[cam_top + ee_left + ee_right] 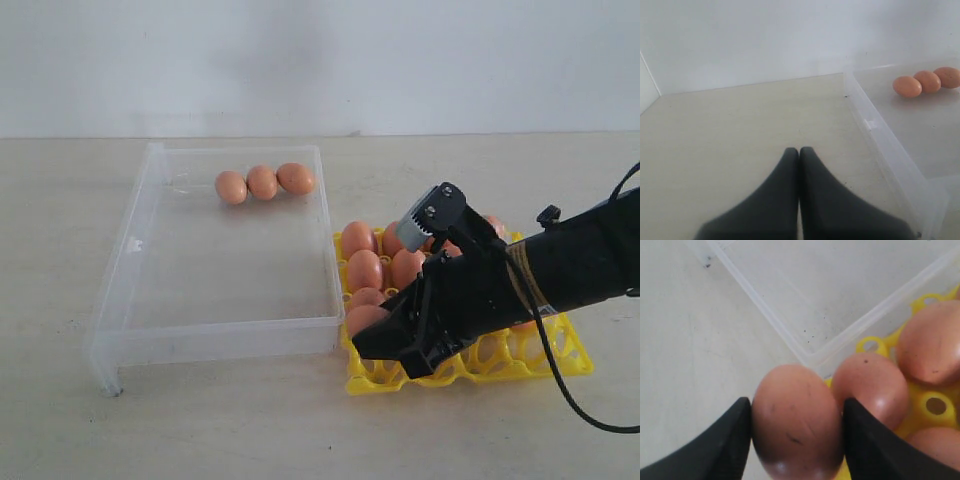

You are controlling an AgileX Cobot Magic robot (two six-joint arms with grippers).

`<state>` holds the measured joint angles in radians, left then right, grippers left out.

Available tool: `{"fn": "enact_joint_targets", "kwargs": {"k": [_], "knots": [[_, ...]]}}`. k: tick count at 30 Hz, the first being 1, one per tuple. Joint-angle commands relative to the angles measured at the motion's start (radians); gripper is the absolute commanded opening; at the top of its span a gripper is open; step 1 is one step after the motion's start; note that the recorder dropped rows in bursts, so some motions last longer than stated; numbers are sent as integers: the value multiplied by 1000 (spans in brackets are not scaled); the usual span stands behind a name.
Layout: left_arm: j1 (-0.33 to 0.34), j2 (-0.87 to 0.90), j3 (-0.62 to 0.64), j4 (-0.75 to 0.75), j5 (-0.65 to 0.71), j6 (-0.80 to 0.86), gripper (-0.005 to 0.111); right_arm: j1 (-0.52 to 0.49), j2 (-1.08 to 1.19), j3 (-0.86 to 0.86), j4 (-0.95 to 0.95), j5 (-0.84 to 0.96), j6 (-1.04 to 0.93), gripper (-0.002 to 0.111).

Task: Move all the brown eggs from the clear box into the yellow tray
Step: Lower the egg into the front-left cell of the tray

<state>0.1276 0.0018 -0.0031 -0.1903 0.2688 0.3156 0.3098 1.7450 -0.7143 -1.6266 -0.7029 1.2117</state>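
The left gripper (799, 150) hangs over the bare tabletop (715, 130), to the left of the clear box (880, 140). Its two dark fingers are pressed together, with no gap and nothing between them.

The clear box is shallow, with low transparent walls, and it stands on the left half of the tabletop. Three brown eggs (262, 182) lie in it in a short row, each touching the next one, close to the far wall and toward the far right corner. They are smooth ovals of orange-brown colour and all look the same size. The rest of the box floor is bare.

Just beside the right wall of the box stands the yellow tray (560, 362), a bright yellow lattice of round cups. Several more eggs sit in the cups on its left side, and the black arm covers the cups further right.

The right gripper (796, 410) is at the near left corner of the tray, next to the near right corner of the box. One egg (362, 318) sits between its two dark fingers, which press on the egg's two sides. This egg has a few small dark specks. It touches a neighbour egg (870, 390) that rests in the tray. I cannot tell whether the gripped egg already sits in a cup.
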Motion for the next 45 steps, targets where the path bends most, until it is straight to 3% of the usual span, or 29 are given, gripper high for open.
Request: {"fn": "enact_joint_targets", "kwargs": {"k": [1,24,27,32,34,45], "knots": [[-1,-2,3,-7,-10,-9,-4,2,22,5,-5,-29,20,0],[-1,-2,3,-7,-10,-9,-4,2,2,5,0,32,32,2],[-1,-2,3,-7,-10,-9,-4,2,2,5,0,42,32,12],[-1,-2,3,-7,-10,-9,-4,2,2,5,19,40,36,44],[-1,-2,3,-7,-10,-9,-4,2,2,5,26,40,36,51],[-1,-2,3,-7,-8,-9,-4,2,2,5,24,9,80,53]]}}
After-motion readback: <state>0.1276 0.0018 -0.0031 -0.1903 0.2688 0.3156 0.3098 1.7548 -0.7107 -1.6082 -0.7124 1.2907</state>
